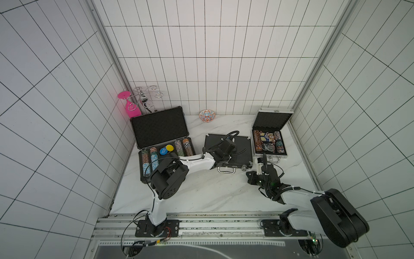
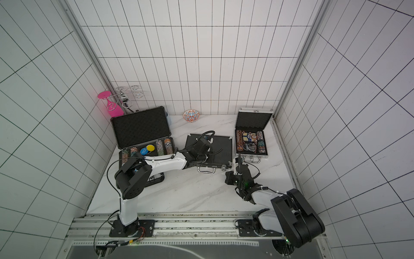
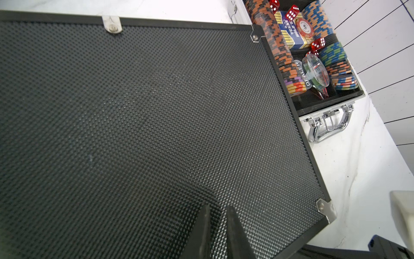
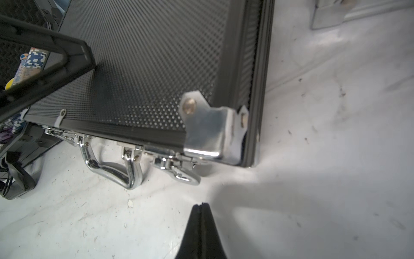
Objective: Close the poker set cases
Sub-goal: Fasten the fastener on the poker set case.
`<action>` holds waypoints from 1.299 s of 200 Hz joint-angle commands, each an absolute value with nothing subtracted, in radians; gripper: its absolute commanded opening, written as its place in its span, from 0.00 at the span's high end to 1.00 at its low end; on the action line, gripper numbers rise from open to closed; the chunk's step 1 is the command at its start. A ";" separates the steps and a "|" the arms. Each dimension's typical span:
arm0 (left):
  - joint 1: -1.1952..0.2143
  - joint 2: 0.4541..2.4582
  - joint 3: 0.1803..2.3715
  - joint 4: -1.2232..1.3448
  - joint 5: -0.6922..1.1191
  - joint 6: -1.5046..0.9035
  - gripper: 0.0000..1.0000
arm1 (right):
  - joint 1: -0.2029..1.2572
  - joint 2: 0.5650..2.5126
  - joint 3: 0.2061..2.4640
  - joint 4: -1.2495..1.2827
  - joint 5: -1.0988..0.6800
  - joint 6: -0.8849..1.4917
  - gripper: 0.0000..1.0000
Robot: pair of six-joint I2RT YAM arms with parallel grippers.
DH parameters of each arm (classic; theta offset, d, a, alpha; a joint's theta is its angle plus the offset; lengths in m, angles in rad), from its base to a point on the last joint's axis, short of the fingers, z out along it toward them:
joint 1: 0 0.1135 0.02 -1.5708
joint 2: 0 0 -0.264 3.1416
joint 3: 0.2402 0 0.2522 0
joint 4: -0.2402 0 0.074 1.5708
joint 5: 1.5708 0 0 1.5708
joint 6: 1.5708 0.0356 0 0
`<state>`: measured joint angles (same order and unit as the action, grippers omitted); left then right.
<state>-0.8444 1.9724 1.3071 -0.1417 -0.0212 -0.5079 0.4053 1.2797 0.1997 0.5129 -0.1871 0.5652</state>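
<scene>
Three cases sit on the white table (image 1: 201, 195), and only the medium black case (image 1: 243, 152), in the middle, has its lid down. The large ribbed case (image 1: 160, 127) at the left and the small silver case (image 1: 272, 122) at the right stand open with chips showing. My left gripper (image 3: 217, 207) is open only a crack and grips nothing, its tips on the near half of the dimpled lid. My right gripper (image 4: 201, 205) is fully closed and empty, over bare table just near of the case's near right corner.

As I judge it, the step is securing this lid: the latch (image 4: 179, 171) beside the chrome handle (image 4: 112, 170) looks flipped out, not fastened. I should press straight down with the left so the seam is tight. The right tip should come under the latch flap from the near side and push it up and in without shoving the case farther.

Room is good on the near side. To the right, the silver case's handle (image 1: 274, 159) lies close to my right gripper, so I should avoid swinging rightward. My left forearm crosses the large case's base, so lifting before moving left seems wise.
</scene>
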 commanded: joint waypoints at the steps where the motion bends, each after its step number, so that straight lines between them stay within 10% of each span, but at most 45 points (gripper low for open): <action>1: -0.858 2.055 1.262 -0.295 0.015 -0.513 0.84 | 0.399 1.293 0.196 0.580 -0.213 0.583 0.99; 260: -0.857 2.037 1.234 -0.297 0.012 -0.517 0.84 | 0.367 1.412 0.254 0.685 -0.224 0.600 0.99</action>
<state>-0.8444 1.9732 1.2942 -0.1173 -0.0212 -0.5087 0.3790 1.3933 0.2028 0.6422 -0.2214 0.5869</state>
